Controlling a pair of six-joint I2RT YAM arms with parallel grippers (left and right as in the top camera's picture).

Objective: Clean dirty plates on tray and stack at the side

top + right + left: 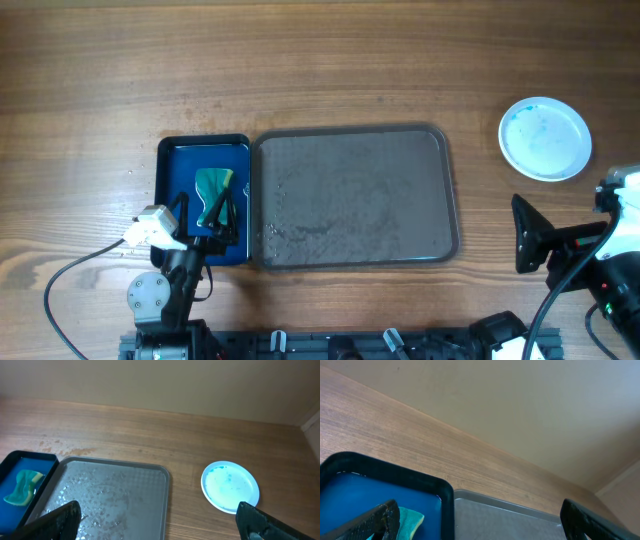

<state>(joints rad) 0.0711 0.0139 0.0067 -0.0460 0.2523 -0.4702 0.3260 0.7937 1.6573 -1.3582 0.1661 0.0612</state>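
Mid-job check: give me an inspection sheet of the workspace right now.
Surface: wooden table, bare wood.
Job's things: grey tray wet, no plates on it; white plate with blue smears on the table, right side.
Clutter: blue tray holding a green sponge.
Pincers: left pincer open above the blue tray; right pincer open, holding nothing.
Cables: black cable beside left arm; black cable beside right arm.
Surroundings: plain wall behind the table.

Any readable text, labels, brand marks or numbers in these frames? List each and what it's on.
None readable. No print shows on the grey tray, blue tray, sponge or plate. The plate's blue marks are smears, not writing.
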